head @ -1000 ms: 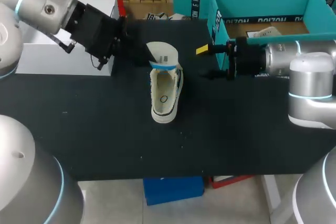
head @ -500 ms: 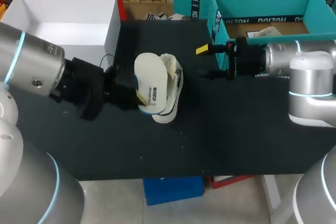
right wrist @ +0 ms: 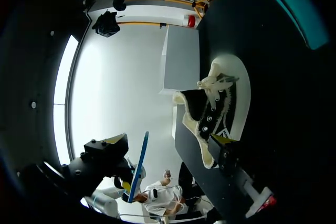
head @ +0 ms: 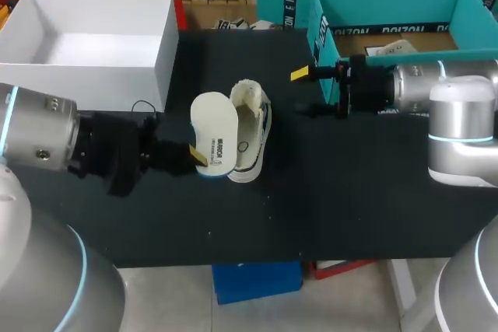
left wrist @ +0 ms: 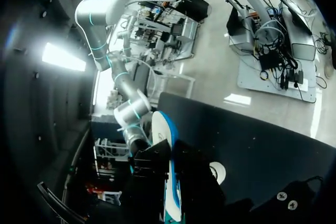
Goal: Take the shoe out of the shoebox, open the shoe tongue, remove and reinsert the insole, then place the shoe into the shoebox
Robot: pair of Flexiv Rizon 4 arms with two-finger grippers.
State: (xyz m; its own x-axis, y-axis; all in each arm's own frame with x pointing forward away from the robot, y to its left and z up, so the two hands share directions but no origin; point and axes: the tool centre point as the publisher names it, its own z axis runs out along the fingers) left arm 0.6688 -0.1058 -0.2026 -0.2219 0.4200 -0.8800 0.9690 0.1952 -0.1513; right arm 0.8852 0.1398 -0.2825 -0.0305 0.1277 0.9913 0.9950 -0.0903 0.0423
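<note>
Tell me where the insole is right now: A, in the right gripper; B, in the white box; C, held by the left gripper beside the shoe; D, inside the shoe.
C: the left gripper pinches one end of the insole, holding it alongside the shoe, not inside it.

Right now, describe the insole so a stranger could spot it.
On the black table, between the white box and the teal shoebox, lies a cream shoe. The insole is the pale oval at its side, held in the left gripper; unlike the shoe, it is thin, blue-edged.
</note>
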